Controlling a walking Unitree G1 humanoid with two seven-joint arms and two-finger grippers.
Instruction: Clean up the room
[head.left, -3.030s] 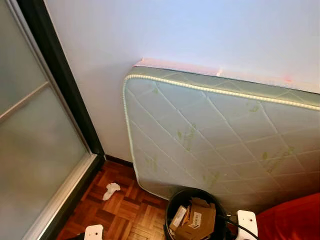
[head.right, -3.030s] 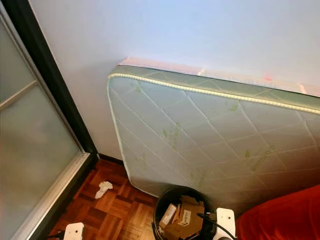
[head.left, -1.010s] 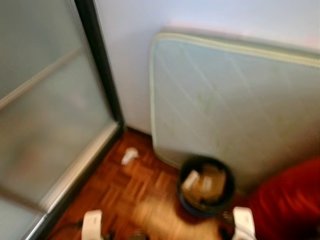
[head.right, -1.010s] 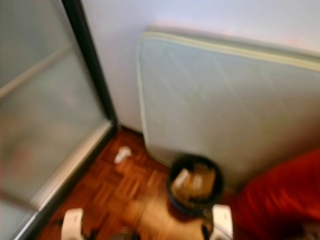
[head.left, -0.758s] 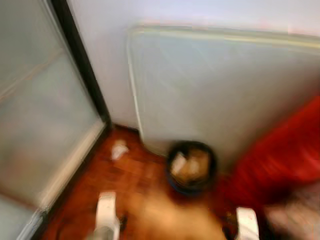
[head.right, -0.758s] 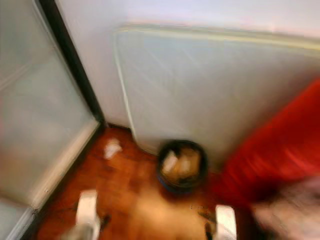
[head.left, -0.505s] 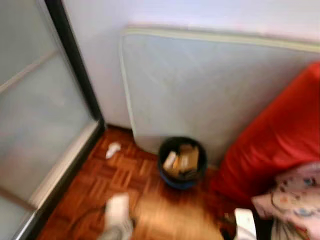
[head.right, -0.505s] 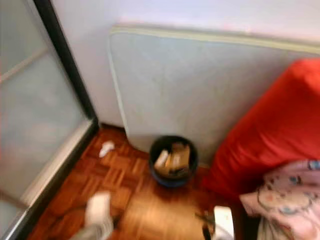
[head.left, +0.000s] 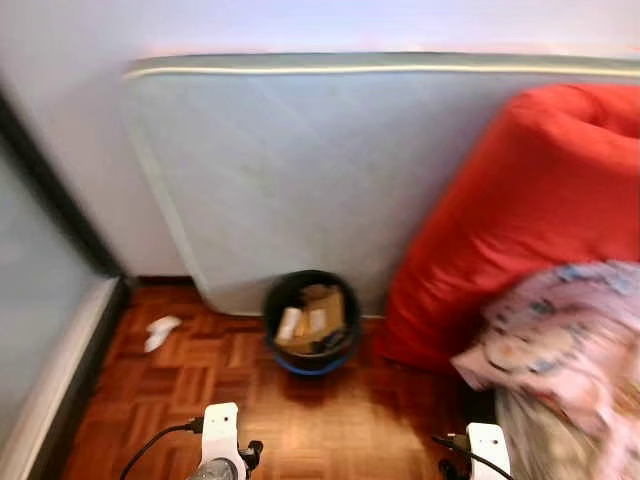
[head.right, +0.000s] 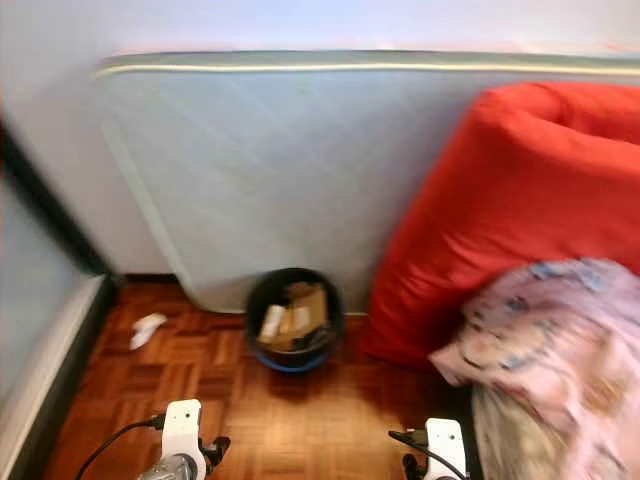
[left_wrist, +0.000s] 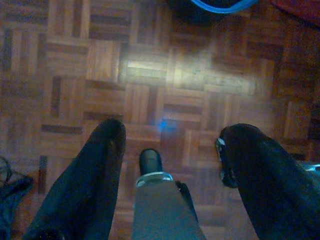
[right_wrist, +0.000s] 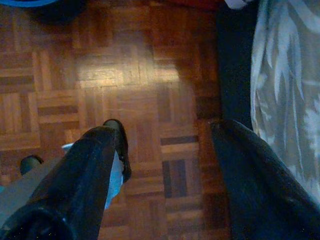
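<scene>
A pale green quilted mattress (head.left: 330, 170) with a light piped edge stands on its long side against the plain white wall (head.left: 70, 130), and no print on it can be read through the blur. To the right a big bright red soft cushion (head.left: 510, 210) leans against the mattress, and below it, at the right edge, lies a pink patterned fabric bundle (head.left: 560, 350) over a paler cloth. On the far left a dark door frame with a frosted pane (head.left: 30, 300) runs down to the floor.

The floor is reddish-brown wooden parquet (head.left: 340, 420) laid in small square blocks, with a patch of light glare on it in both wrist views.

A round black waste bin with a blue rim (head.left: 311, 322) stands on the parquet, touching or just in front of the lower edge of the mattress and just left of the red cushion. It holds brown cardboard pieces; whatever is printed on their white labels is too small to read. A small crumpled white paper scrap (head.left: 160, 332) lies on the floor well left of the bin, near the door frame.

Both arms hang low. The left hand (left_wrist: 170, 145) points down at bare parquet, its two black fingers spread wide. The right hand (right_wrist: 167, 137) also points at the floor, fingers spread apart, with a pale leaf-patterned cloth (right_wrist: 290, 90) beside it.
</scene>
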